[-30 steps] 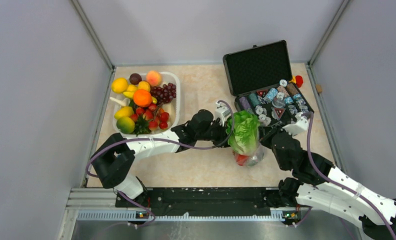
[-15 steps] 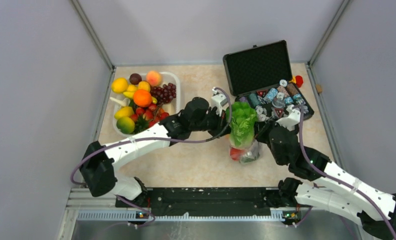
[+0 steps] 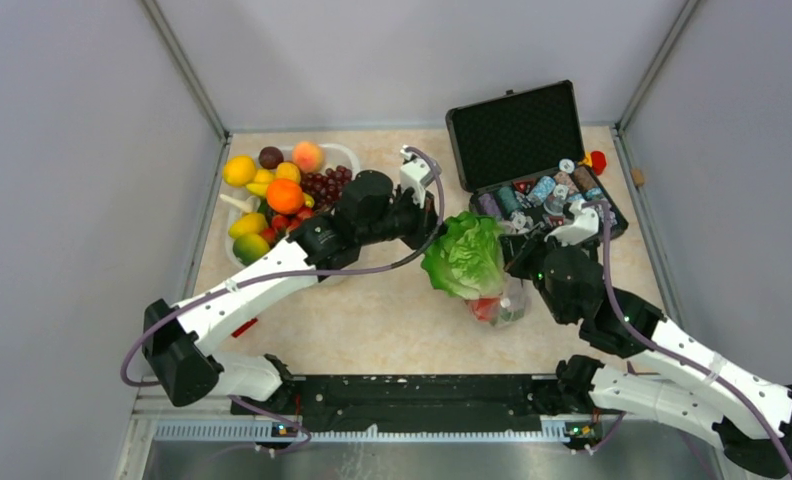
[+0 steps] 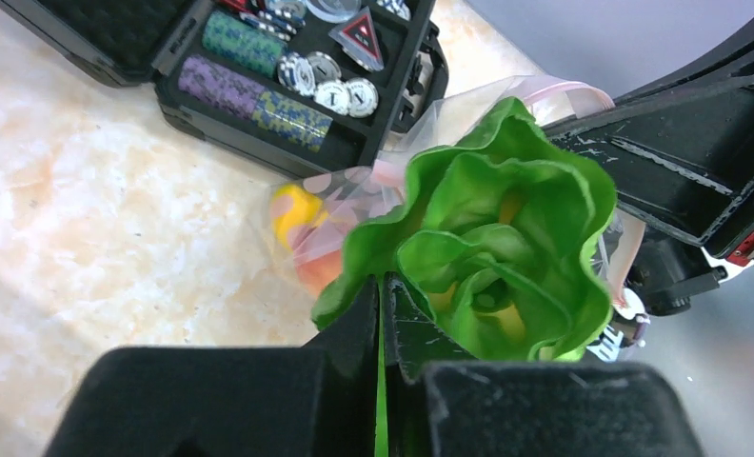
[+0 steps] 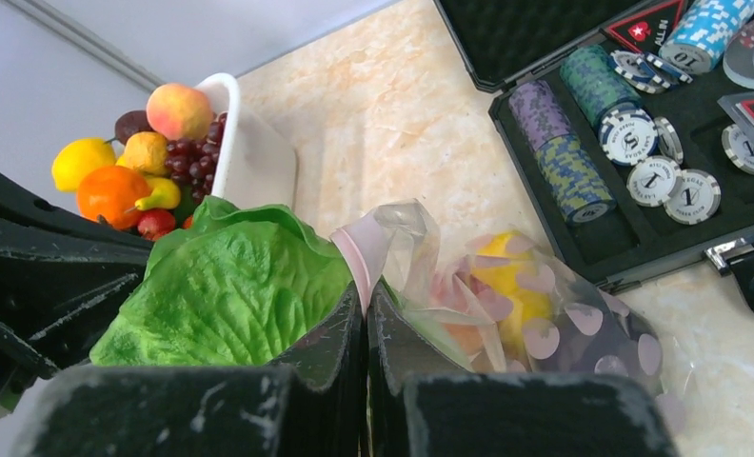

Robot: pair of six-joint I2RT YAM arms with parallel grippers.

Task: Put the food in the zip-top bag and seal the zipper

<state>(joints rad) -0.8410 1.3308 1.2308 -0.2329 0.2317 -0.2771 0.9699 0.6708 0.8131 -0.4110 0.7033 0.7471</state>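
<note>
The green lettuce (image 3: 462, 262) leans to the left over the mouth of the clear zip-top bag (image 3: 502, 305), mostly outside it. My left gripper (image 3: 430, 234) is shut on one lettuce leaf, and the left wrist view shows the jaws (image 4: 383, 288) pinching the lettuce (image 4: 492, 238). My right gripper (image 3: 514, 258) is shut on the bag's pink zipper strip (image 5: 359, 252) and holds the mouth up. In the right wrist view the gripper (image 5: 366, 290) is beside the lettuce (image 5: 230, 295). A yellow fruit (image 5: 511, 276) and a peach-coloured one lie inside the bag (image 5: 583, 333).
The white basin (image 3: 340, 150) with several toy fruits stands at the far left, partly under my left arm. The open black case (image 3: 517, 125) of chips lies at the far right, just behind the bag. Grey walls close in both sides.
My left gripper has swung back and to the left with the lettuce. The lettuce stood upright in the bag's mouth and now tilts left, its base still in it. The right gripper keeps hold of the bag.
</note>
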